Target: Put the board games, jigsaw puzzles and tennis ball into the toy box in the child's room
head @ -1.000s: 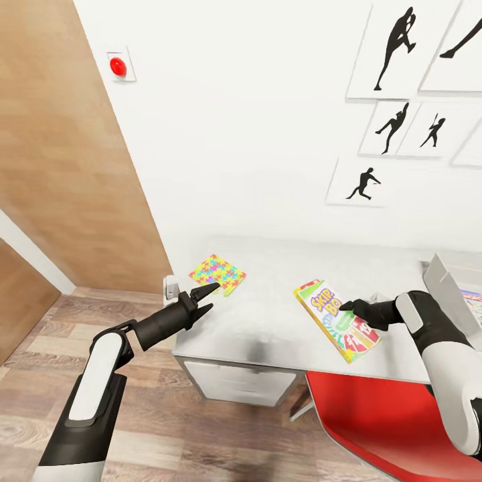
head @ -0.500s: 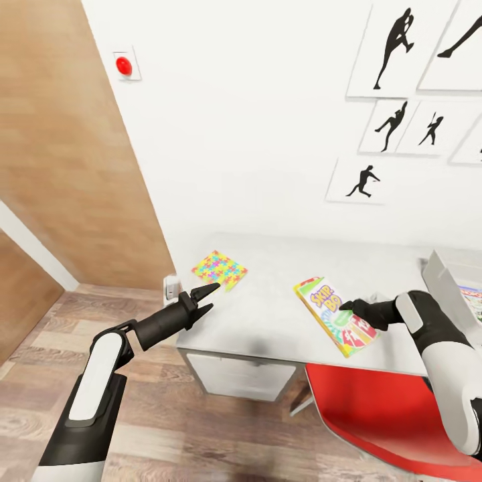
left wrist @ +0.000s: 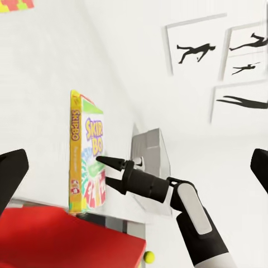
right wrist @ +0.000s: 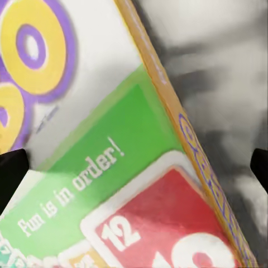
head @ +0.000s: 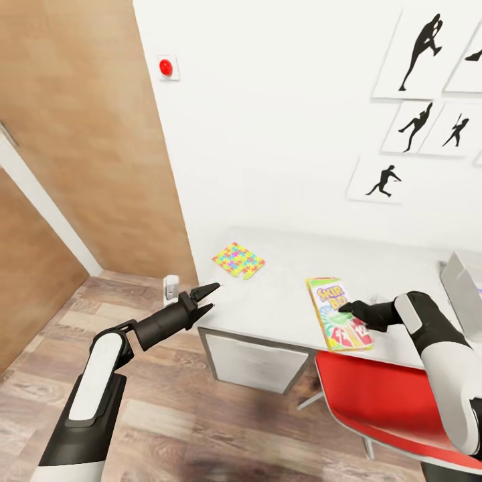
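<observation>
The "SKIP BO" board game (head: 333,314) lies flat near the front edge of the light grey table (head: 288,284). My right gripper (head: 349,308) hovers open just over its lower half; the left wrist view shows its two fingers (left wrist: 109,162) spread beside the box (left wrist: 86,162). A multicoloured jigsaw puzzle (head: 238,260) lies at the table's left end. My left gripper (head: 206,299) is open and empty, off the table's left corner. The grey toy box (head: 463,284) stands at the right edge. A small yellow-green tennis ball (left wrist: 148,256) shows low down; I cannot tell what it rests on.
A red chair (head: 385,402) stands at the table's front under my right arm. White drawers (head: 258,365) sit under the table's left end. A wood-panelled wall (head: 87,147) and wood plank floor (head: 167,415) lie to the left. Black silhouette pictures (head: 418,53) hang on the white wall.
The whole view has swung left, so table, puzzle and pictures sit further right in the picture and the toy box is mostly cut off. Both arms keep their pose; the right gripper stays over the box.
</observation>
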Tool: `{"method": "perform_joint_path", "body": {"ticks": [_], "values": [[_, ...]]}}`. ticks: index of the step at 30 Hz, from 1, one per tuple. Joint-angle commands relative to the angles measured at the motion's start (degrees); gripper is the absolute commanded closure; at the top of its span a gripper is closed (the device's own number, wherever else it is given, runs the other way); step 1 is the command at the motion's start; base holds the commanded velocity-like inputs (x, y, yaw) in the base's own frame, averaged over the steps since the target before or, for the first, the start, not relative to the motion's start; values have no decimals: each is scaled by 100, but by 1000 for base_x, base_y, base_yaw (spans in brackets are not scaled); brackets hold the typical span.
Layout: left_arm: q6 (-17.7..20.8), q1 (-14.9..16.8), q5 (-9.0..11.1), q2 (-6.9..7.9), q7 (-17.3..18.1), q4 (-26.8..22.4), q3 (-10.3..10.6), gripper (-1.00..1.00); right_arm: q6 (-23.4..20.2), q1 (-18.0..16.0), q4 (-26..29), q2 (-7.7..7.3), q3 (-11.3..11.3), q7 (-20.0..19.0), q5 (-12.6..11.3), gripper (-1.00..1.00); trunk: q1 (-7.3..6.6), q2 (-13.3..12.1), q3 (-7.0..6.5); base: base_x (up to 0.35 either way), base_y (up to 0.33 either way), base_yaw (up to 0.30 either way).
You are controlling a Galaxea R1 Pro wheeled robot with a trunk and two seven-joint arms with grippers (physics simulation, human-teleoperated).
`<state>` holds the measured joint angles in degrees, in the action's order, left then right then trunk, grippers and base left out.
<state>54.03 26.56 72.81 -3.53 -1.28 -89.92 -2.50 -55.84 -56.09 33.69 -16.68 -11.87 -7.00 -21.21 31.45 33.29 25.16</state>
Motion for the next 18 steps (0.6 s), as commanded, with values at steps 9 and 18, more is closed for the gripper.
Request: {"method": "perform_joint_path", "body": {"ticks": [9,18], "values": [[37,7,14,-8,-13,1,-13,-100,-23,2,-152,7,-18,-69,152,-100,4,5,-22,-19,0,240],[37,7,14,-8,-13,1,-13,-100,-23,2,-152,7,-17,-68,152,-100,4,5,-53,-3,0,250]]}}
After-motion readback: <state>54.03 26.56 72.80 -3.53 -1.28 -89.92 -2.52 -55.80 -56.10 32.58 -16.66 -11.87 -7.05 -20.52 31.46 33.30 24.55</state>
